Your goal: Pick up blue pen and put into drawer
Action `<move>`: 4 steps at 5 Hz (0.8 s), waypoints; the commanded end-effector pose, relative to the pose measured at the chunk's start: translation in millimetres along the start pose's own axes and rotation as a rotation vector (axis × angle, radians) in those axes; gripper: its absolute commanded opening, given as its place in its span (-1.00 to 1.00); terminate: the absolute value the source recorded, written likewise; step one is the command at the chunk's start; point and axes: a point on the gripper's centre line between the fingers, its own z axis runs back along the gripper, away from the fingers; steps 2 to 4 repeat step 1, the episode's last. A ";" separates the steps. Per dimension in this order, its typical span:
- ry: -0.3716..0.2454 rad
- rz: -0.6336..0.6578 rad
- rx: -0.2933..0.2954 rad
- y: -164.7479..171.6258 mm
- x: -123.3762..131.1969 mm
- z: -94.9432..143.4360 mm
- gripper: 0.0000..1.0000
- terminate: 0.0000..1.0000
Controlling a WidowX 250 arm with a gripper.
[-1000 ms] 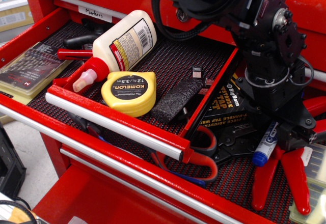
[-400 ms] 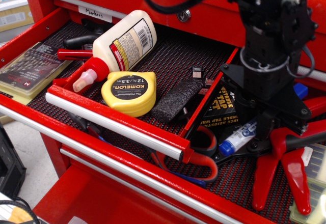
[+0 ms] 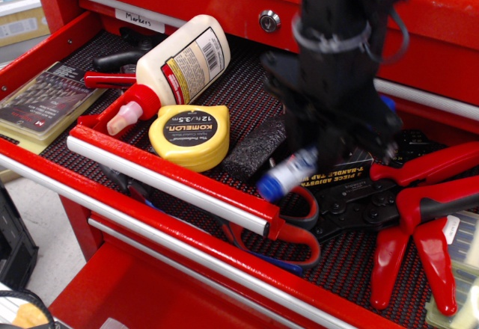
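The blue pen (image 3: 290,170) is tilted and motion-blurred, its blue cap low at the left and its other blue end showing behind the arm. My black gripper (image 3: 326,152) is shut on its barrel and holds it in the air over the right side wall of the narrow red drawer (image 3: 166,184). The pen's cap hangs just above the drawer's front right corner, near its silver bar handle. The drawer's black-red mesh liner (image 3: 247,82) is partly hidden by my arm.
In the drawer lie a white glue bottle (image 3: 183,60), a yellow tape measure (image 3: 188,134) and a black block (image 3: 253,148). The wider drawer below holds red-handled pliers (image 3: 419,209), a black tap wrench pack (image 3: 352,191) and a drill bit case (image 3: 45,105).
My gripper lifted the pen off the lower drawer at the right and carried it left, from beside the pliers to above the narrow drawer's right wall.
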 end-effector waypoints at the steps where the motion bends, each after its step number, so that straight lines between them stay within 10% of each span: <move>1: 0.087 -0.003 0.101 66.7 -11.8 47.1 -1.00 1.00; 4: 0.087 -0.003 0.101 66.7 -11.8 47.1 -1.00 1.00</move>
